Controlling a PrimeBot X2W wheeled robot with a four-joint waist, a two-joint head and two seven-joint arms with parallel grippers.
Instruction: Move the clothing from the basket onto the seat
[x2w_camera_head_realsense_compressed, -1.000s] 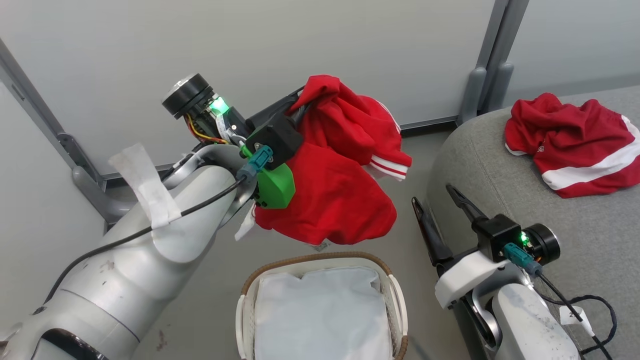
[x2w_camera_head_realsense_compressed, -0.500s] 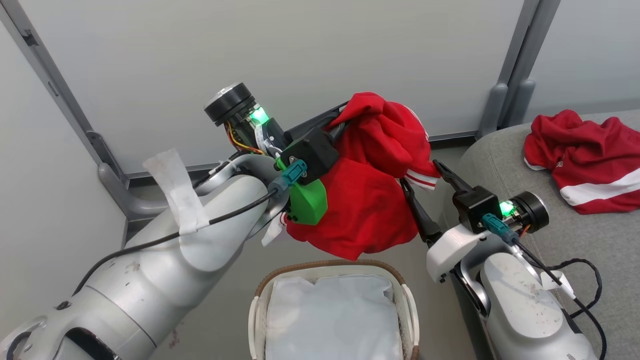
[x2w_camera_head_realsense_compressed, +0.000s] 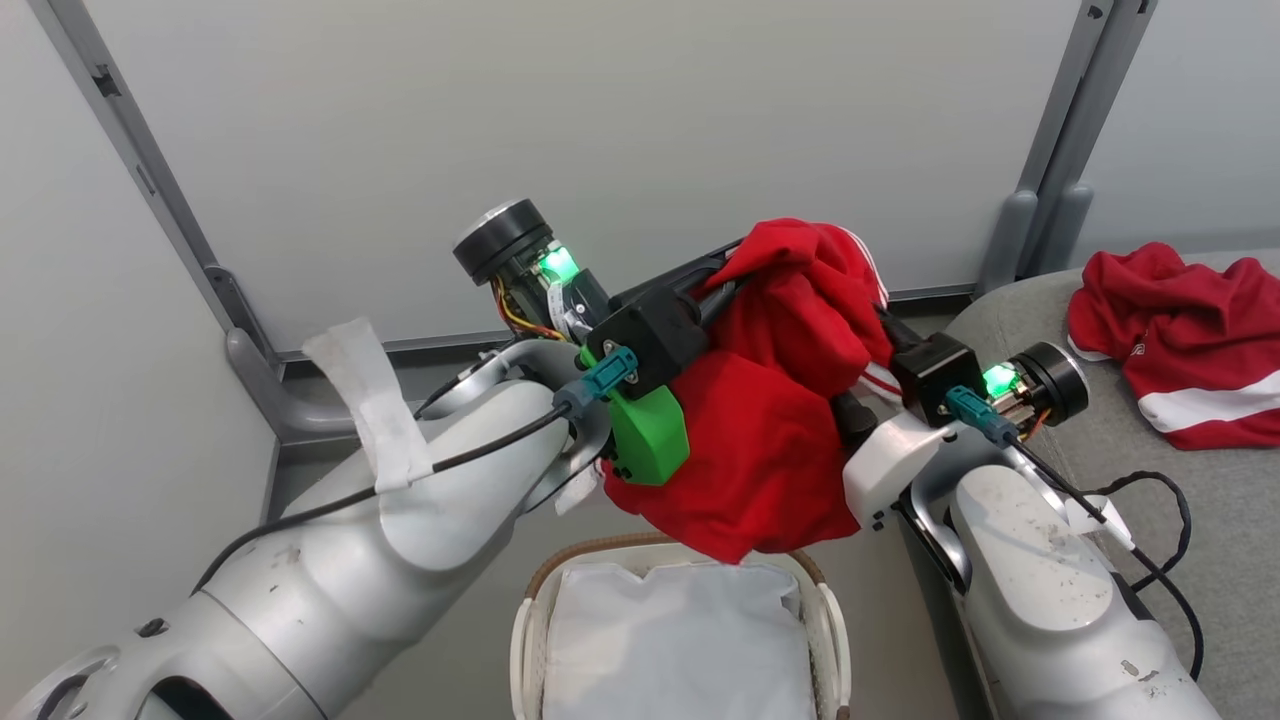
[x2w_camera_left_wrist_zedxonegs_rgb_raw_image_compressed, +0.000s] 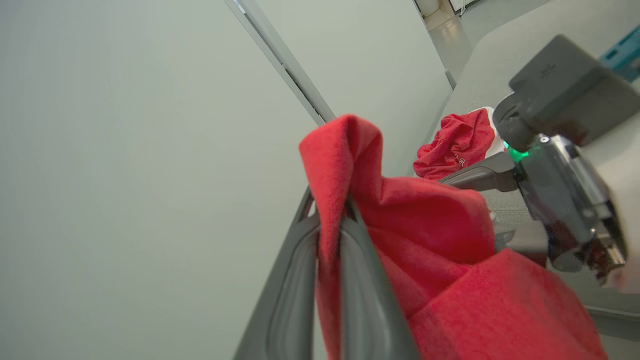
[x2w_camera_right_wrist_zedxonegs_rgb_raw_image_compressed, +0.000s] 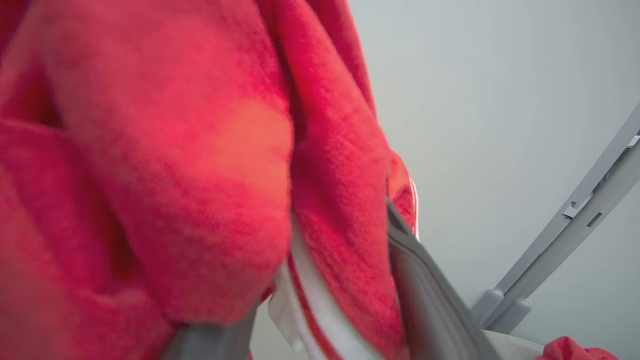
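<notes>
Since a second ago the right gripper has come up from the low right, beside the seat's edge, to the hanging cloth. The head camera has also turned a little, so the whole picture is shifted.

At the left, the left gripper (x2w_camera_left_wrist_zedxonegs_rgb_raw_image_compressed: 330, 225) is clamped tight on a fold of the red garment (x2w_camera_head_realsense_compressed: 760, 440). The garment hangs in the air just above the basket (x2w_camera_head_realsense_compressed: 548, 580), whose white liner (x2w_camera_head_realsense_compressed: 680, 640) lies uncovered. To the right, the right gripper (x2w_camera_head_realsense_compressed: 870, 375) has its jaws apart, one finger on each side of the white-striped hem, and I do not see a pinch yet.

I judge this step to be a handover from the left gripper to the right. The next move is to close on the hem, then swing right over the rounded near edge of the seat (x2w_camera_head_realsense_compressed: 1230, 520). The seat has open room on the near side of the other red garment (x2w_camera_head_realsense_compressed: 1190, 350), which lies on its far part.
</notes>
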